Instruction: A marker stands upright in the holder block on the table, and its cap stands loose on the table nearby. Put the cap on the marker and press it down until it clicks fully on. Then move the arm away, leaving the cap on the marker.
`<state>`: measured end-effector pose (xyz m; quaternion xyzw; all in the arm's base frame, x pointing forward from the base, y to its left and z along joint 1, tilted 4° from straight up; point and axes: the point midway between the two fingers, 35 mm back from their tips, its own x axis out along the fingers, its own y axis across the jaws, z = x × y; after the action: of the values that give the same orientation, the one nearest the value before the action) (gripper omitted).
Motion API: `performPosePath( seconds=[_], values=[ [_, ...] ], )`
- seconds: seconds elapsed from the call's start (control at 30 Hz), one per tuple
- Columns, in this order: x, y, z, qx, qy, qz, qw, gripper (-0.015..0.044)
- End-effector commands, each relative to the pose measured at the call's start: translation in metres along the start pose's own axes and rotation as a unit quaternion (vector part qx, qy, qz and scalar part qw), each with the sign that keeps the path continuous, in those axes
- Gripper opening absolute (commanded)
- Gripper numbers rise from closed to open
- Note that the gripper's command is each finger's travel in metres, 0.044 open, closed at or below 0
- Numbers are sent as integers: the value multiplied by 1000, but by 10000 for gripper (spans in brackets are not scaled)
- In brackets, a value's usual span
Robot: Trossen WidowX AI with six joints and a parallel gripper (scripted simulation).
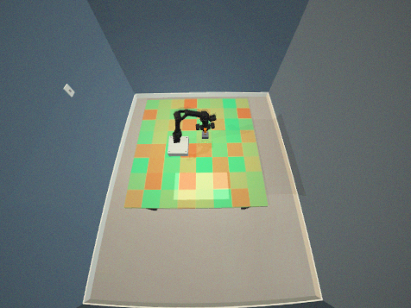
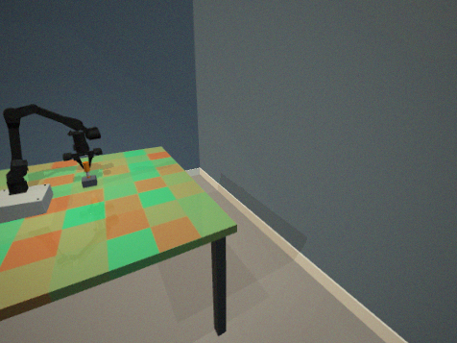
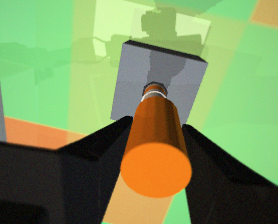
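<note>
The orange cap (image 1: 205, 129) (image 2: 86, 165) (image 3: 156, 169) is held upright between the fingers. My gripper (image 2: 87, 168) (image 3: 156, 127) is shut on it, directly above the holder block. The grey holder block (image 1: 205, 135) (image 2: 89, 182) (image 3: 134, 75) sits on the table. The marker (image 2: 88, 175) (image 3: 154, 95) stands upright in the block. Its pale ring and an orange band show just beyond the cap's lower end in the wrist view. The cap is in line with the marker and appears to be over its tip, which is hidden. How far down it sits cannot be told.
The arm's white base (image 1: 178, 146) (image 2: 29, 202) stands on the checkered table (image 1: 168, 196) (image 2: 187, 207), left of the block. The table's edge and a leg (image 2: 219, 283) show in the exterior view. Walls stand beyond the table.
</note>
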<state>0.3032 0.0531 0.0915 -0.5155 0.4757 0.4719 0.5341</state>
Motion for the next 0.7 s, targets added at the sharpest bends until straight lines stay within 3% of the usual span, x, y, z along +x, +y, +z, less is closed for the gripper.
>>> performPosePath(
  seconds=[0.0,0.6,0.67],
  values=[
    [9,1,0,1,0,3,1000,0],
    [23,2,0,1,0,3,1000,0],
    [22,2,0,-1,1,3,1000,53]
  ],
)
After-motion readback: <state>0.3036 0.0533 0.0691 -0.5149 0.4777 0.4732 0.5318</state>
